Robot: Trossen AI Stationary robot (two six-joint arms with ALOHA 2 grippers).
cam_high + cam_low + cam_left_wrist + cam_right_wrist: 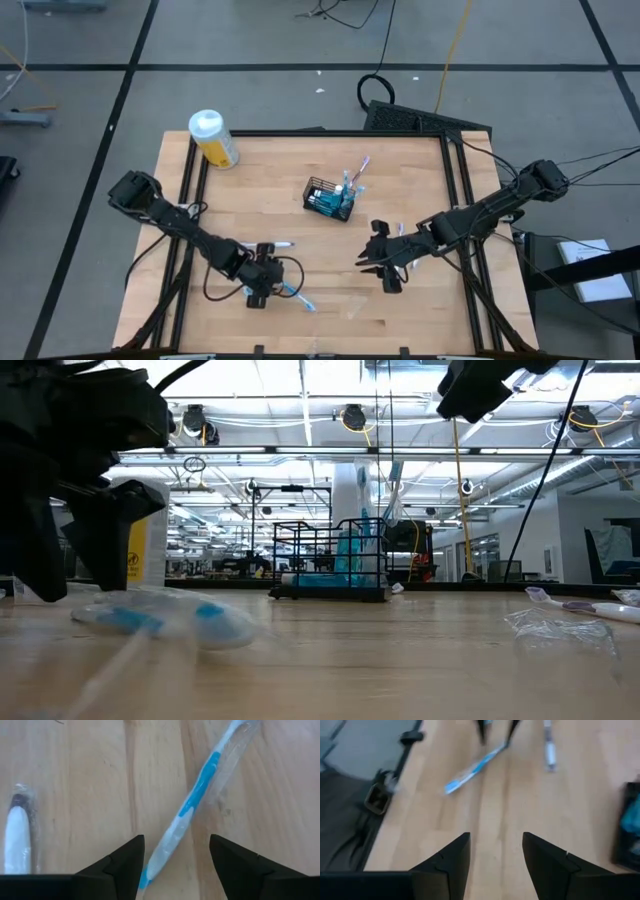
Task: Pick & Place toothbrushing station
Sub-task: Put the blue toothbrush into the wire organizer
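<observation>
The black wire-mesh basket (330, 198) stands mid-table, holding teal tubes and toothbrushes that stick up out of it (355, 175). Near the table's front left, a blue-and-white toothbrush (200, 785) in a clear wrapper lies flat on the wood. My left gripper (176, 840) is open, pointing steeply down, with one finger on either side of the brush's handle end, and I see no touch. A second, white wrapped toothbrush (17, 840) lies beside it. My right gripper (372, 262) hovers open to the right of centre with nothing between its fingers (495, 837).
A yellow bottle with a white cap (213, 138) stands at the far left corner. A crumpled clear wrapper (560, 630) and another toothbrush (580, 605) lie on the right side. Bare wood lies between the basket and both grippers.
</observation>
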